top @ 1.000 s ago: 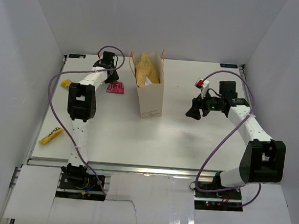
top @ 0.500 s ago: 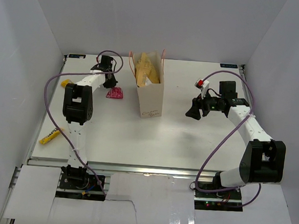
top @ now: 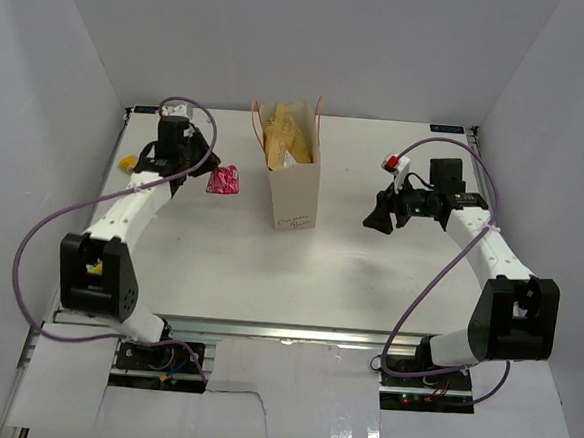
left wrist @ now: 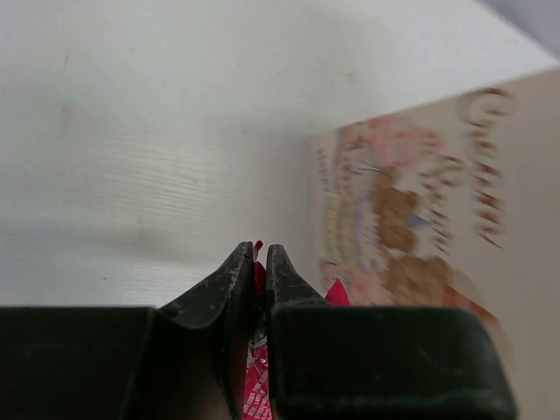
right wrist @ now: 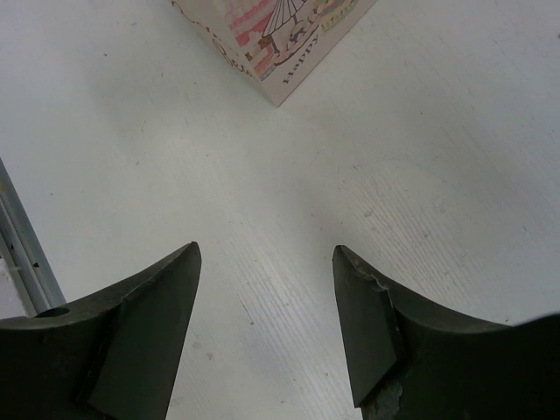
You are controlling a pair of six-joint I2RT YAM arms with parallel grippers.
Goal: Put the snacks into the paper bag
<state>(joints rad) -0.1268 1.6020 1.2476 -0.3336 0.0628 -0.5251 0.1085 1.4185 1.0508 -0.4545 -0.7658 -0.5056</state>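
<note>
Currently the red wrapper (top: 224, 180) is pinched in the nearly closed left tool (left wrist: 260, 254), near the paper bag (top: 296, 194) on the counter (top: 219, 254); the right tool (right wrist: 265, 248) is held wide open, empty. The wrapper should be lifted above the rim and released over the mouth, beside the brown-gold pouch (top: 284, 138) already inside. The bag is stood upright, long axis vertical, mouth pointed up; the wrapper's axis cannot be told.

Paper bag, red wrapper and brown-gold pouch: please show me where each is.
paper bag (top: 296, 194): top external view, its front wall.
red wrapper (top: 224, 180): top external view, its middle.
brown-gold pouch (top: 284, 138): top external view, crinkled top part.
</note>
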